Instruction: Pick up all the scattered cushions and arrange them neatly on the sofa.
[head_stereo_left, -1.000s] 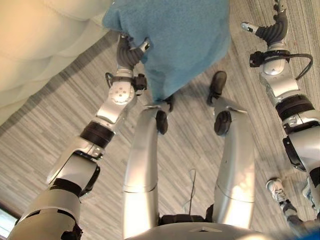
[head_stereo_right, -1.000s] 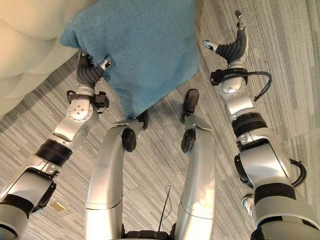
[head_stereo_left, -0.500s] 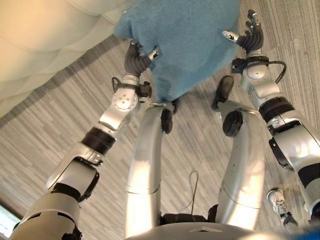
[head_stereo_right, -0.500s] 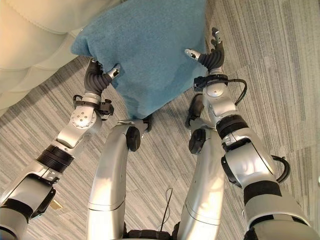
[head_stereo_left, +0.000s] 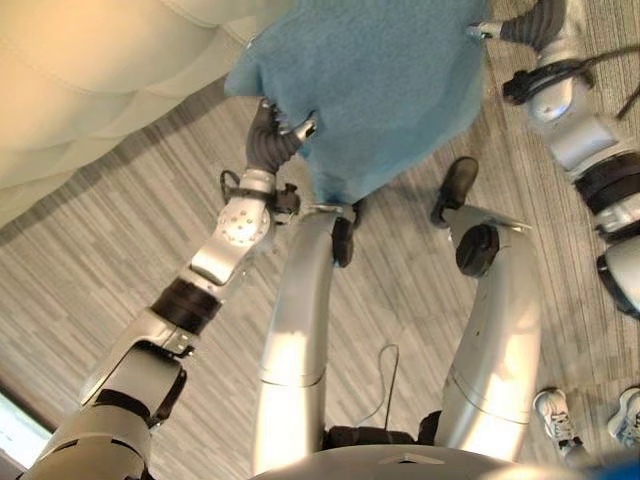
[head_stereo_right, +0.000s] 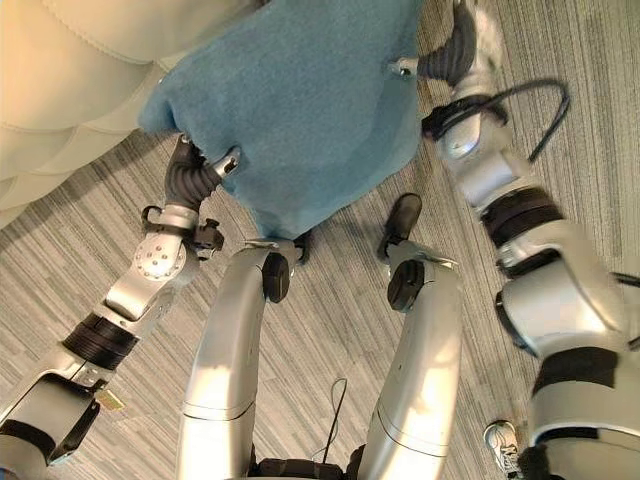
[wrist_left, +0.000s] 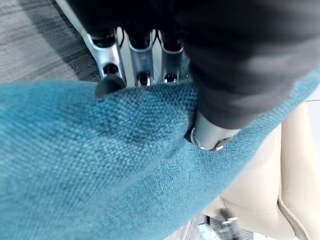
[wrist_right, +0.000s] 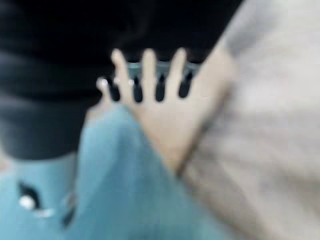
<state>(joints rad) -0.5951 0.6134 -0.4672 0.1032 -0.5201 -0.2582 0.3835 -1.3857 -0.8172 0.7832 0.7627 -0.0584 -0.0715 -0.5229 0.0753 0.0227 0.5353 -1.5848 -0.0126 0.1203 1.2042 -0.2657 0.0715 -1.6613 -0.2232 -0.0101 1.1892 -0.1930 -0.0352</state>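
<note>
A blue cushion (head_stereo_left: 370, 80) hangs in the air in front of the cream sofa (head_stereo_left: 90, 80), above the grey striped floor. My left hand (head_stereo_left: 270, 140) is shut on its lower left edge; the left wrist view has the fingers (wrist_left: 142, 55) behind the fabric (wrist_left: 100, 165) and the thumb pressed in on top. My right hand (head_stereo_right: 450, 55) is up at the cushion's upper right edge. In the right wrist view its fingers (wrist_right: 145, 70) are straight and spread past the blue cloth (wrist_right: 115, 190).
The sofa's rounded cream padding (head_stereo_right: 70, 80) takes up the upper left. Grey striped carpet (head_stereo_left: 90, 270) lies below and to the right. A person's shoes (head_stereo_left: 555, 410) stand at the lower right.
My right hand came in from the right to the cushion's upper right edge. The cushion, still in my left hand, has lifted a little toward my body.
</note>
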